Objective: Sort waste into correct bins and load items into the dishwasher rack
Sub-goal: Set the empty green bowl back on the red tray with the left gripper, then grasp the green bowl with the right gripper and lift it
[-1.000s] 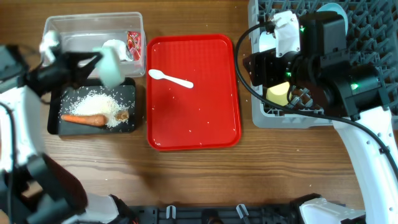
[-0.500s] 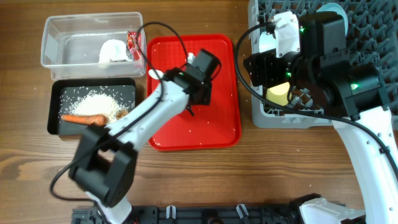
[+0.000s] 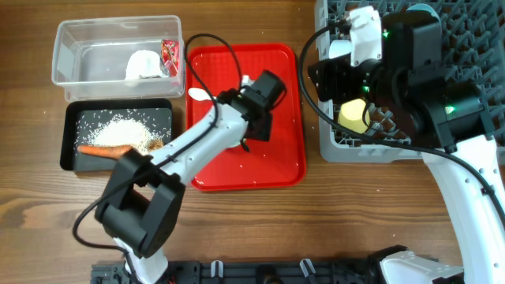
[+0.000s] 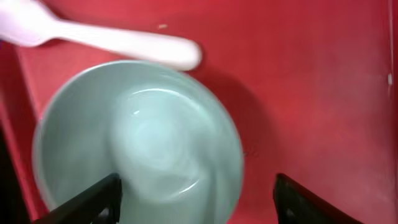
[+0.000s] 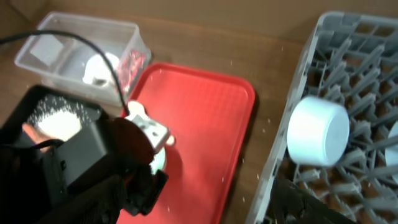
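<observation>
Left gripper (image 4: 197,186) gapes wide over mint-green bowl (image 4: 137,137).

Bright, even light from above casts only short soft shadows on the desk (image 3: 331,213) and a faint sheen on the red tray (image 3: 276,158), while the left wrist view is smeared, its mint-green bowl (image 4: 143,143) blurred with pale glare, and the right wrist view is slightly soft.
</observation>
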### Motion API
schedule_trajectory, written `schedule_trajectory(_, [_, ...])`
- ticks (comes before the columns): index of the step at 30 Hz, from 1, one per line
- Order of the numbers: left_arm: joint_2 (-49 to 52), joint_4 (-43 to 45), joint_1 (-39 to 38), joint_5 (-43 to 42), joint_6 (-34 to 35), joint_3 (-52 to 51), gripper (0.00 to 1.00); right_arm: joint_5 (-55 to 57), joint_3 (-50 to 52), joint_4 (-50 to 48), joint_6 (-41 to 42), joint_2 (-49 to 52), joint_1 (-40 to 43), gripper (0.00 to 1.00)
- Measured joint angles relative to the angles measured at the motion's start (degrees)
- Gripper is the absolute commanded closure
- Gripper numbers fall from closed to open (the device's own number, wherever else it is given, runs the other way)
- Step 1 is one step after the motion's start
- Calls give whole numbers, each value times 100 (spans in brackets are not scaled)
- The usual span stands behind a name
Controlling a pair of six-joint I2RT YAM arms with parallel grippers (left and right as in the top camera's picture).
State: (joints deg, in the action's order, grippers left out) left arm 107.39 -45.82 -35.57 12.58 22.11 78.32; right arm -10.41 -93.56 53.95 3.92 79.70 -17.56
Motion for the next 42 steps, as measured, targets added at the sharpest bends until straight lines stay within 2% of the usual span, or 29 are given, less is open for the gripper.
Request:
schedule_trajectory(6, [-1587, -264, 1679, -334, 269, 83, 19, -42, 0, -439, 564, 70, -2, 28])
schedule_trajectory(8, [-2203, -358, 2192, -431, 310, 94, 17, -229, -2, -514, 765, 354, -61, 29])
schedule_trajectory(11, [-2811, -540, 2793, -483, 354, 151, 17, -597, 0, -522, 1088, 1296, -426, 30])
schedule_trajectory(16, [-2761, -990, 3320, -516, 363, 157, 19, -708, 15, -584, 1722, 2817, -1307, 30])
schedule_trajectory(21, [-2623, -1045, 3344, -518, 372, 68, 20, -632, 15, -472, 2055, 3849, -1412, 30])
schedule_trajectory(23, [-2485, -1078, 3344, -516, 374, 13, 20, -619, 15, -417, 2111, 4197, -1412, 40])
schedule_trajectory(25, [-2387, -1080, 3344, -518, 374, -13, 19, -603, 22, -382, 2201, 4398, -1412, 61])
schedule_trajectory(27, [-2323, -1080, 3344, -518, 374, -17, 19, -605, 22, -389, 2245, 4439, -1412, 92])
schedule_trajectory(28, [-2317, -1080, 3344, -518, 374, -17, 19, -605, 22, -389, 2264, 4439, -1412, 96])
schedule_trajectory(37, [-2317, -1078, 3344, -518, 374, -17, 18, -581, 35, -236, 2146, 4264, -1255, 96])
schedule_trajectory(39, [-2315, -1080, 3344, -518, 374, -17, 17, -439, 44, -127, 2024, 3663, -1025, 96])
schedule_trajectory(42, [-2315, -1078, 3344, -518, 374, -17, 16, 188, 42, -85, 1891, 2081, -501, 96])
